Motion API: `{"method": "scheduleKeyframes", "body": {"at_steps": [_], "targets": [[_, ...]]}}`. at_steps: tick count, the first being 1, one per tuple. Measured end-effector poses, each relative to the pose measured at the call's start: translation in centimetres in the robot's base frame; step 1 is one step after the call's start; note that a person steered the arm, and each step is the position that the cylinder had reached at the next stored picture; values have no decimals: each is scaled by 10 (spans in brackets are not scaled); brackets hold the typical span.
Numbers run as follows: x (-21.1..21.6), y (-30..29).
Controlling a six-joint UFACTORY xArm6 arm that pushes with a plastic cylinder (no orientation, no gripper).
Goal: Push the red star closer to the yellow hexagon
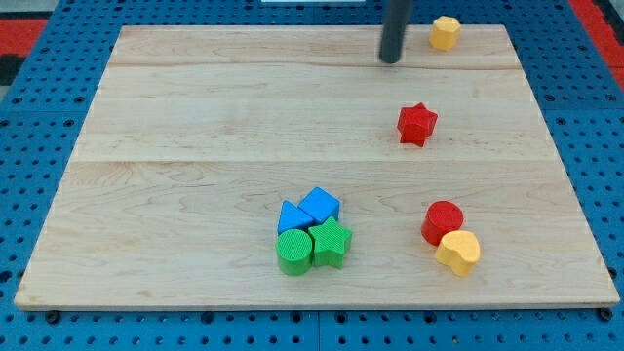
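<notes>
The red star (416, 124) lies on the wooden board (195, 117) right of centre, in the upper half. The yellow hexagon (445, 32) sits near the board's top edge at the view's upper right. My tip (391, 59) comes down from the view's top and stands left of the hexagon and above the star, slightly to the star's left, touching neither block.
A red cylinder (442, 221) touches a second yellow block (458, 253) at the lower right. Two blue blocks (319, 206) (292, 216), a green cylinder (293, 252) and a green star (331, 241) cluster at the lower centre. Blue pegboard (39, 117) surrounds the board.
</notes>
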State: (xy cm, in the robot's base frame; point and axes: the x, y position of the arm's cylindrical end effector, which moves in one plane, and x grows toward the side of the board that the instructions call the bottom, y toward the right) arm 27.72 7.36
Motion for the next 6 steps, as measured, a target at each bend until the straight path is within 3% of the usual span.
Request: {"method": "scheduleKeyframes", "body": {"at_steps": [1, 3, 4, 6], "targets": [[56, -43], [164, -29], [161, -3], [113, 65]]}}
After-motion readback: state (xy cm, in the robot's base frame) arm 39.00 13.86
